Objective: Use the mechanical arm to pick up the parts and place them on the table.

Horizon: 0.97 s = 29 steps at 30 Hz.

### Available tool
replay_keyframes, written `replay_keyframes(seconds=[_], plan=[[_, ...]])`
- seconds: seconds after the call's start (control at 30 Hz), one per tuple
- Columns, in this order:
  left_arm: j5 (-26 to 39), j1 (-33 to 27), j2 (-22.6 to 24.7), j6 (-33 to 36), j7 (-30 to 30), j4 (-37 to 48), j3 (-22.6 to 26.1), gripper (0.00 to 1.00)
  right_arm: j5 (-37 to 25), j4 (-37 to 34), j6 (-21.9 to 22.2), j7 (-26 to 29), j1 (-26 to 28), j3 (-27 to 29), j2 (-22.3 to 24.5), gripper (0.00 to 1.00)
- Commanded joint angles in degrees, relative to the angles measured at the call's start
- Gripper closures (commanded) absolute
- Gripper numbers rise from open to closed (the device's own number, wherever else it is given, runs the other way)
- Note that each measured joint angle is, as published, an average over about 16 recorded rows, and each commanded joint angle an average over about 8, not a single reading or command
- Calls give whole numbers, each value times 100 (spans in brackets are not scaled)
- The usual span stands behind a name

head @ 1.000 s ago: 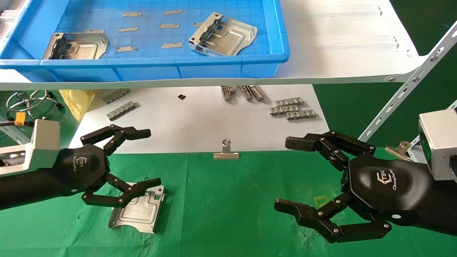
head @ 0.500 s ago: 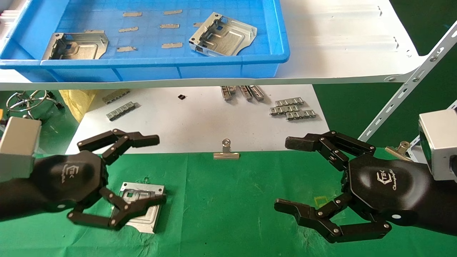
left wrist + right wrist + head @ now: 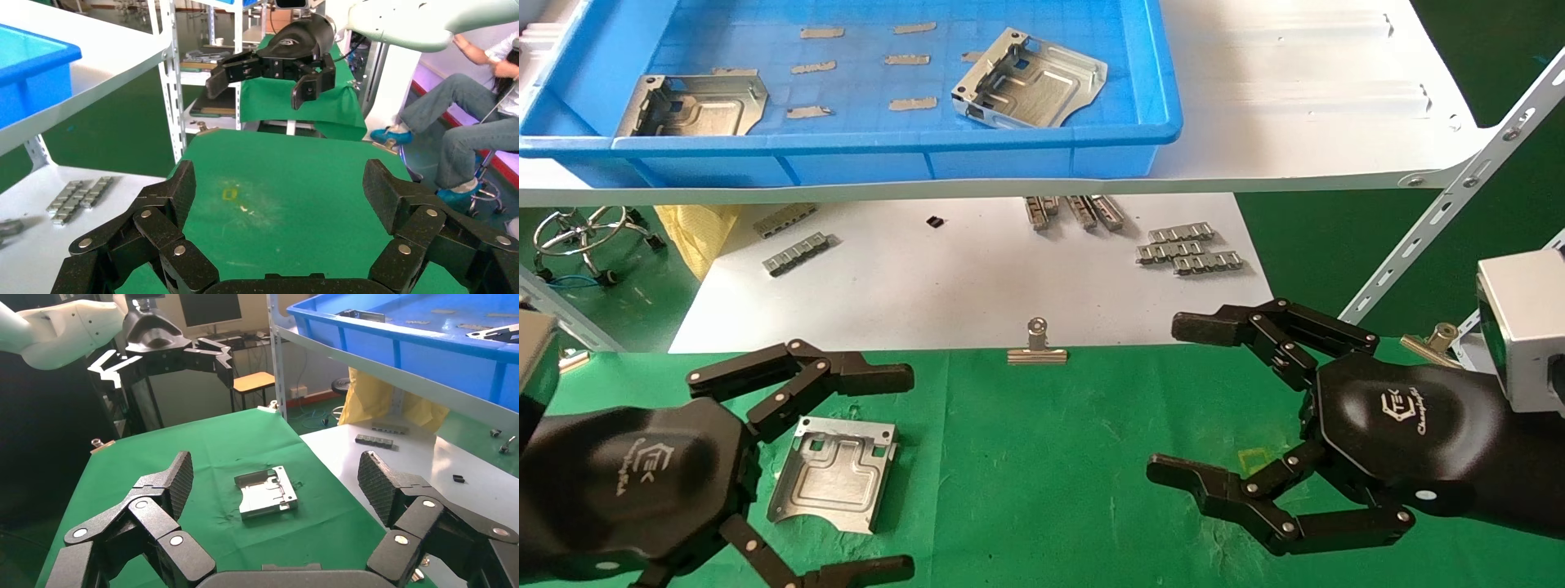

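Note:
One silver part [image 3: 834,474] lies flat on the green table [image 3: 1042,457]; it also shows in the right wrist view [image 3: 266,493]. My left gripper [image 3: 899,474] is open and empty, raised near the front left with its fingers either side of that part in the head view. The left wrist view shows only bare green cloth between its fingers [image 3: 177,190]. My right gripper [image 3: 1173,400] is open and empty at the right, above the cloth. Two more parts, one on the left [image 3: 695,102] and one on the right [image 3: 1030,82], lie in the blue tray [image 3: 887,143] on the shelf.
A white shelf board [image 3: 1295,122] overhangs the back, with a slanted brace [image 3: 1442,220] at the right. A white sheet [image 3: 977,286] holds ridged strips [image 3: 1189,249]. A binder clip [image 3: 1036,351] sits at its front edge. Small flat tabs lie in the tray.
My left gripper has drawn back toward the front left and come nearer the camera, uncovering the part, which stays on the cloth. The right arm has not moved.

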Motion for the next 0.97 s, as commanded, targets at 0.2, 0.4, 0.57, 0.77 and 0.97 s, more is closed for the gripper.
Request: replay_keyframes(seconds=[0.2,0.4,0.57,0.77,0.97], plan=[[-38,57,-32,-15,-82,-137,-50,0,1,-1,1,0,-1,0,0,0],[-22,30,-17,-12,-52,-66,-25,0,1,-1,1,0,-1,0,0,0],[-11,14,-8,-9,-37,-29,-11,0,1,-1,1,0,-1,0,0,0],[-2,1,-2,-7,-25,-1,-2,0,1,-1,1,0,-1,0,0,0],[3,-5,1,-5,-18,13,3,0,1,-1,1,0,-1,0,0,0]])
